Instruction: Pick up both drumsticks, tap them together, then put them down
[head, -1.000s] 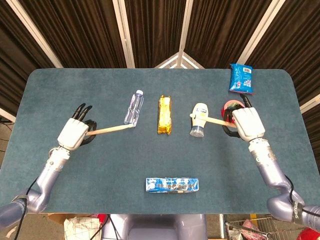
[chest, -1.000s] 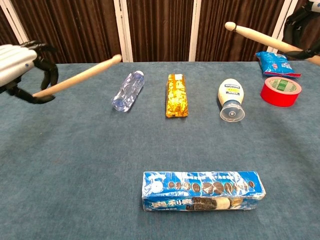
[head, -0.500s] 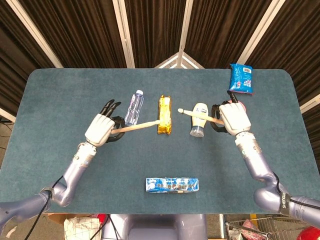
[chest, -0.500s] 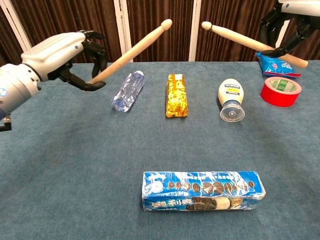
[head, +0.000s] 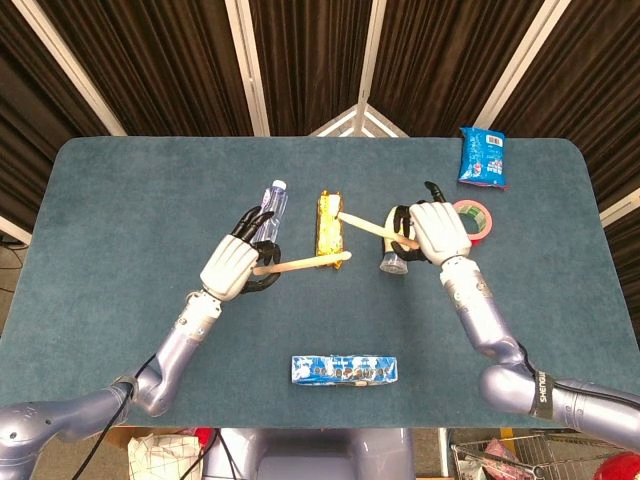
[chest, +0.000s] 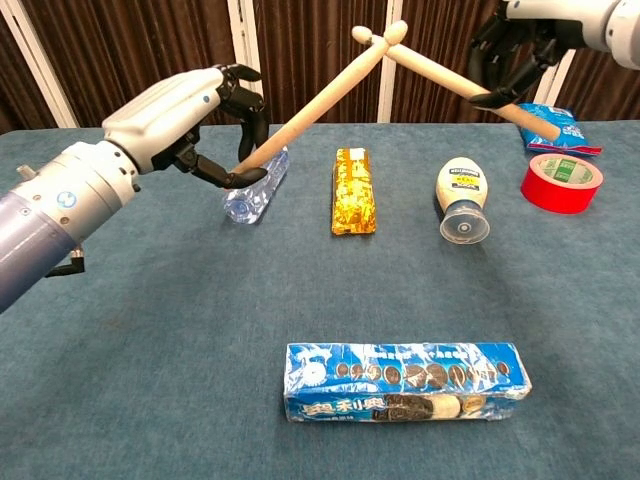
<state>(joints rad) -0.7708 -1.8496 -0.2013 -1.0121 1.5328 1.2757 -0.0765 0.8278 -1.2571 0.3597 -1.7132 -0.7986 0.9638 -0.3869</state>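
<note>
L hand (chest: 185, 115) fingers wrap one drumstick (chest: 320, 95), R hand (chest: 520, 40) another (chest: 455, 80); tips crossed.

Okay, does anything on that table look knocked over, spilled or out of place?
Nothing spilled or damaged. The clear plastic bottle and white squeeze bottle lie on their sides rather than standing upright, in a row with the orange snack pack.

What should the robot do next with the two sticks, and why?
Probably bring the tips together for a light tap. The left hand and right hand each hold a drumstick raised above the table, and the tips already cross near each other in the chest view.
</note>
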